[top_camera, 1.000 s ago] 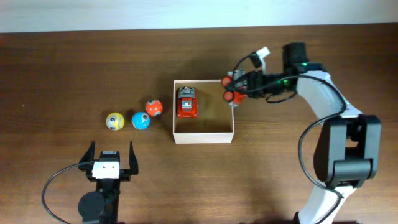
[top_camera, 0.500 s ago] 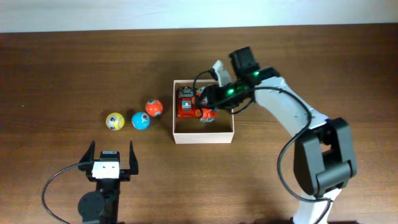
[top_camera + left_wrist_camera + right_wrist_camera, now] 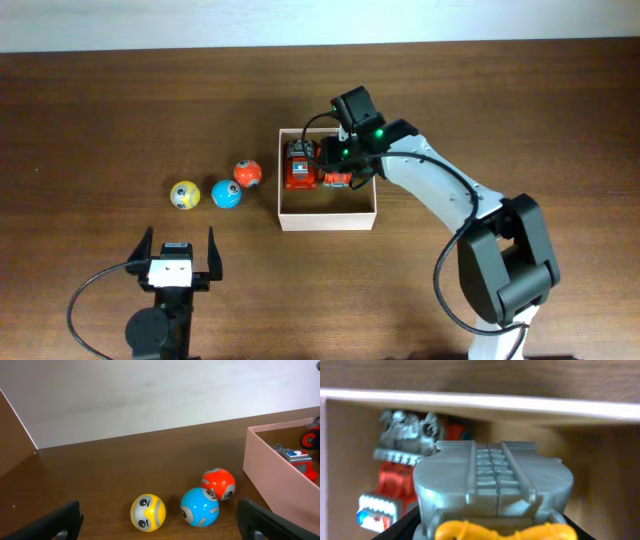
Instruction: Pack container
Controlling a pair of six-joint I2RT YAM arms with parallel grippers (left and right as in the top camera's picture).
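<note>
The container (image 3: pixel 328 217) is a small white box with a tan inside, at the table's middle. It also shows in the left wrist view (image 3: pixel 280 477) and the right wrist view (image 3: pixel 470 402). A red toy truck (image 3: pixel 299 166) lies in its left half, also seen in the right wrist view (image 3: pixel 395 477). My right gripper (image 3: pixel 337 172) is shut on a second toy truck (image 3: pixel 492 487) with a grey top and orange part, held inside the container beside the red truck. My left gripper (image 3: pixel 178 262) is open and empty near the front edge, well short of the balls.
Three toy balls lie in a row left of the container: yellow (image 3: pixel 184 195), blue (image 3: pixel 226 193) and orange-red (image 3: pixel 247 174). They also show in the left wrist view, yellow (image 3: pixel 148 512), blue (image 3: pixel 199 506), orange-red (image 3: pixel 218 484). A pale wall runs along the table's far edge.
My right arm has swung left from beyond the container's right wall to over its inside, carrying the toy truck down beside the red truck. The left arm has not moved.
</note>
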